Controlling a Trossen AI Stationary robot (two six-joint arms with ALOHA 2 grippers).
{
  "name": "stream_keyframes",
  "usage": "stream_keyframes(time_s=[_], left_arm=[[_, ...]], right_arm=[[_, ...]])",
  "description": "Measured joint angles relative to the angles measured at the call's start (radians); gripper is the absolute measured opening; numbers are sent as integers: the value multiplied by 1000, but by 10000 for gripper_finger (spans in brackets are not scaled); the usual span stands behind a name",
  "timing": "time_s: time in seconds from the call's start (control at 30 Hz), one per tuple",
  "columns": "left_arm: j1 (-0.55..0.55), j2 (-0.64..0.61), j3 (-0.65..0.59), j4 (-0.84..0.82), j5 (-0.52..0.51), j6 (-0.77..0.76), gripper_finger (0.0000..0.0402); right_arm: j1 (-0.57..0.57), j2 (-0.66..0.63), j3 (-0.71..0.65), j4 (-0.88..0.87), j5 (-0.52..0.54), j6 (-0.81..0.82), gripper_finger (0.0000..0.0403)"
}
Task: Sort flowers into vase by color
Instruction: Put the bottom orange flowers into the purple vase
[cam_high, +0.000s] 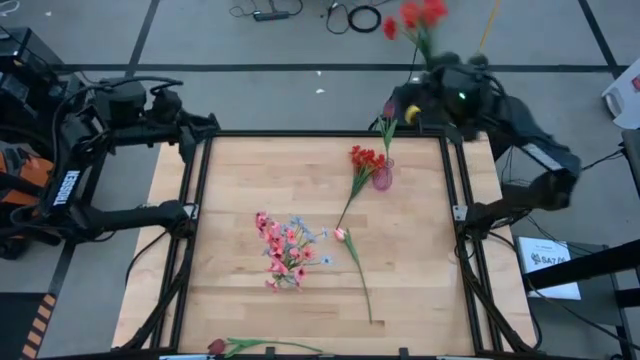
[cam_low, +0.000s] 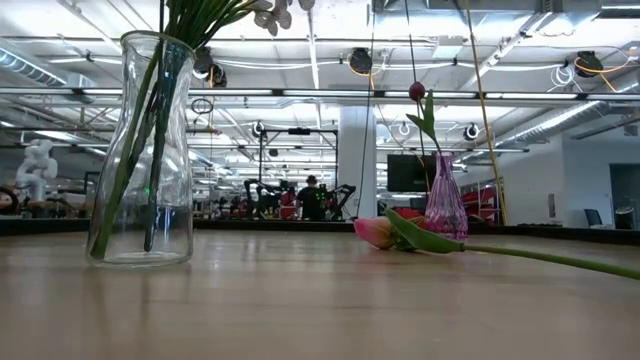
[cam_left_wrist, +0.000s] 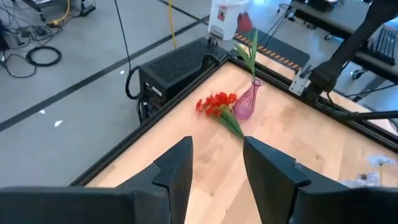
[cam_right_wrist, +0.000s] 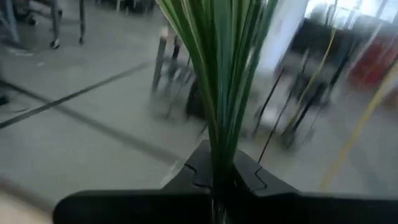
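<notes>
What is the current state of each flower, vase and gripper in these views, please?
Right gripper: shut on a red spray, raised beyond the table's far edge.
Left gripper: open, empty.
Pink vase: upright, holding one red bud.
Second red spray: lying by the pink vase.
Clear vase: upright, holding pink and blue sprays.
Pink bud: lying on the table.

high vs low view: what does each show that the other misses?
Only high: the right end effector off the table's far edge, shut on a red spray; the left arm at the left edge; a red tulip near the front edge.
Only low: the clear vase's glass and the stems inside.
Both: the pink vase holding a tulip, and the pink tulip lying flat.
</notes>
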Motion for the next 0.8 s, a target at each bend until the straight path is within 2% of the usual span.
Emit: stream_keyframes(time_s=[0.1, 0.2, 0.3, 0.4, 0.5, 0.57, 0.73, 0.8], left_arm=[[0, 3, -9, 7, 0, 14, 148], [0, 2, -12, 23, 0, 49, 148], [0, 2, -12, 24, 0, 59, 148], [0, 3, -13, 24, 1, 87, 148], [0, 2, -15, 24, 1, 99, 148], [0, -2, -35, 37, 11, 99, 148], [0, -52, -230, 197, 43, 69, 148], [-1, -83, -335, 281, 68, 46, 148]], right_arm=[[58, -72, -43, -205, -40, 244, 3], [167, -156, -208, -251, 7, 442, 2], [277, -256, -465, -136, 56, 580, 2], [363, -353, -720, 84, 101, 657, 2], [407, -411, -941, 349, 182, 642, 2], [414, -427, -1059, 585, 238, 578, 2], [382, -416, -1241, 1131, 192, 229, 2], [359, -411, -1273, 1274, 159, 122, 2]])
